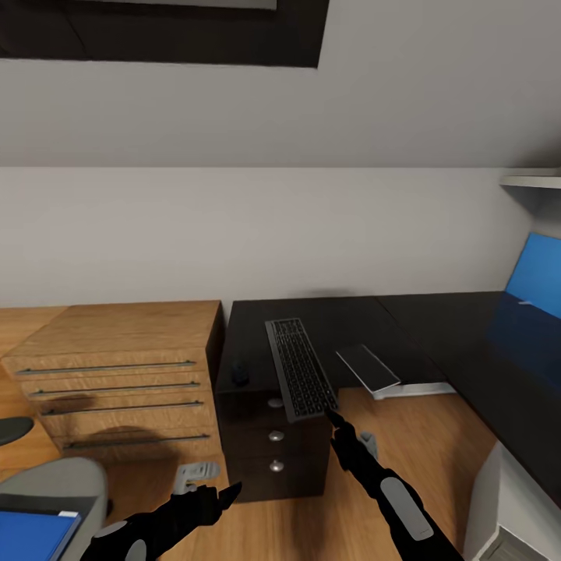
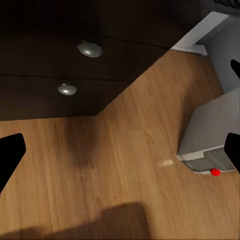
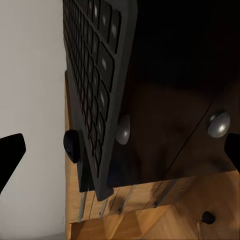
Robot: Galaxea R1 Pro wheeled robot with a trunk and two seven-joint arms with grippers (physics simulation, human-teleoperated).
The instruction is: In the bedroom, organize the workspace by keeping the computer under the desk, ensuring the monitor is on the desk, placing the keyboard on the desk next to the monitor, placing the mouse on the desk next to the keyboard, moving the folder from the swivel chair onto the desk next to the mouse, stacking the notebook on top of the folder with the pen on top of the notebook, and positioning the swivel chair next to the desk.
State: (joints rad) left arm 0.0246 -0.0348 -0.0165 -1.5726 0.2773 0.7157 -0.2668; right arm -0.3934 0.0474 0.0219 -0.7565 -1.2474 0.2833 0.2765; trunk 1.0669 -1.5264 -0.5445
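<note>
The keyboard (image 1: 300, 368) lies lengthwise on the black desk (image 1: 351, 319), its near end jutting over the front edge above the drawer unit (image 1: 273, 460). My right gripper (image 1: 333, 421) is open just below that near end. Its wrist view has the keyboard (image 3: 97, 85) ahead of the spread fingers, with the mouse (image 3: 71, 146) beyond. The mouse (image 1: 240, 374) sits left of the keyboard. A dark notebook (image 1: 368, 368) rests at the desk's inner edge. My left gripper (image 1: 226, 492) hangs open and empty over the floor near the grey computer (image 1: 195, 474) (image 2: 210, 145). The blue folder (image 1: 31, 534) lies on the swivel chair (image 1: 58, 483).
A light-wood drawer chest (image 1: 117, 382) stands left of the desk. The desk's long wing (image 1: 514, 374) runs down the right side, below the monitor's blue screen. Wood floor (image 1: 421, 436) lies open inside the L. Round silver knobs (image 2: 89, 49) mark the drawers.
</note>
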